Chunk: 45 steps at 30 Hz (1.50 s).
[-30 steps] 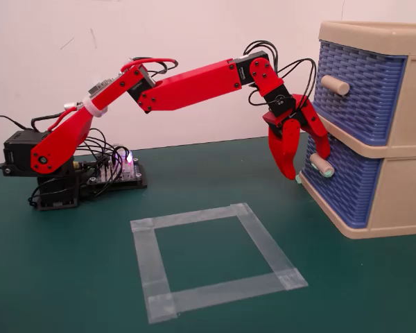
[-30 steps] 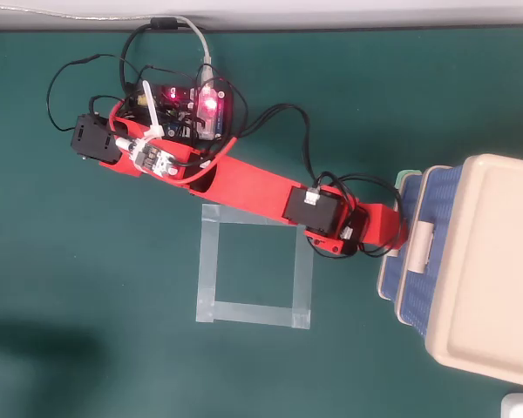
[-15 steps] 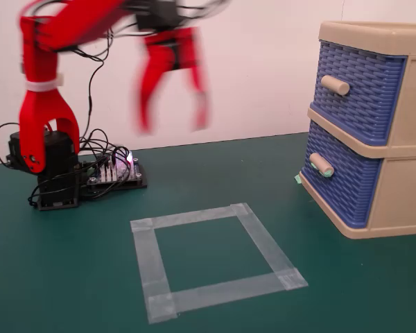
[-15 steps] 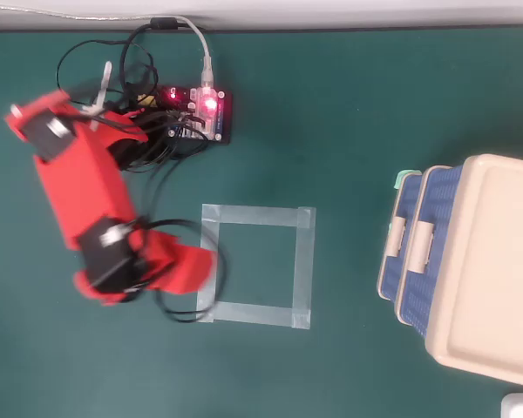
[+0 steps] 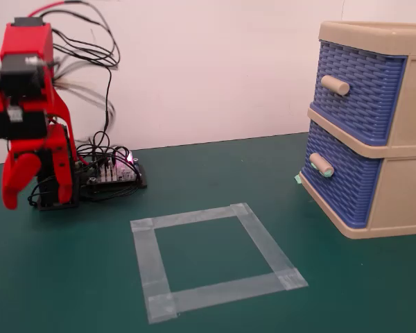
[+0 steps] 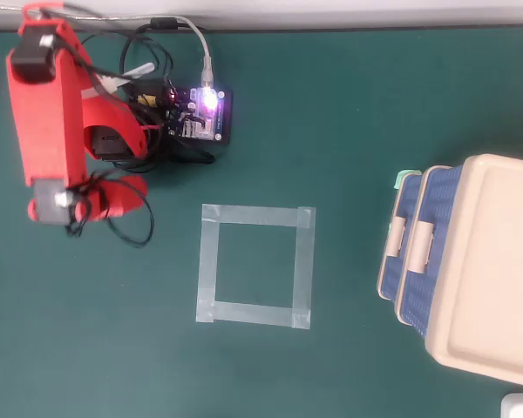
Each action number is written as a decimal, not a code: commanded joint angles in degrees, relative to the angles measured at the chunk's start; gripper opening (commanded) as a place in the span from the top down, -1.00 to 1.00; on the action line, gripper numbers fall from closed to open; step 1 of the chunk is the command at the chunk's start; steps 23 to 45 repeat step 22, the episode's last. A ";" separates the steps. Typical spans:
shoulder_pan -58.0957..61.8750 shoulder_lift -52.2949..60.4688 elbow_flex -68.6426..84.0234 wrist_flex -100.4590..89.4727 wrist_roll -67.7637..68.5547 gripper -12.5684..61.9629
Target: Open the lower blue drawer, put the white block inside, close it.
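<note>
The lower blue drawer (image 5: 338,186) sits flush in the beige cabinet (image 5: 401,166) at the right of the fixed view, fully pushed in. Its cylindrical knob (image 5: 322,165) has pale green ends and projects from the basket-weave front. Directly above it is the upper blue drawer (image 5: 360,89), also pushed in, carrying a plain beige knob (image 5: 335,84). In the overhead view the cabinet top (image 6: 488,270) occupies the right side, with both knobs visible side by side at its left edge.

The white block cannot be located with certainty in either view. A small pale object (image 6: 521,406) appears at the bottom right corner of the overhead view, beside the cabinet; its identity cannot be told.

A square outline of translucent tape (image 5: 211,260) lies on the green bench (image 5: 69,277), between the cabinet and the arm, with nothing inside it.

The red arm (image 5: 28,104) stands folded at the far left of the fixed view, well apart from the cabinet. The end effector (image 5: 17,182) hangs downward near the arm base; in the overhead view (image 6: 113,196) it points toward the tape square. Whether its jaws are spread or pressed together cannot be told, as they overlap in both views. It carries nothing visible.

A controller board (image 6: 200,115) with a lit indicator sits just beside the arm base, amid black cables (image 5: 90,41).
</note>
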 commanded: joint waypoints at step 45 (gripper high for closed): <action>-0.79 7.82 9.76 1.67 3.34 -0.26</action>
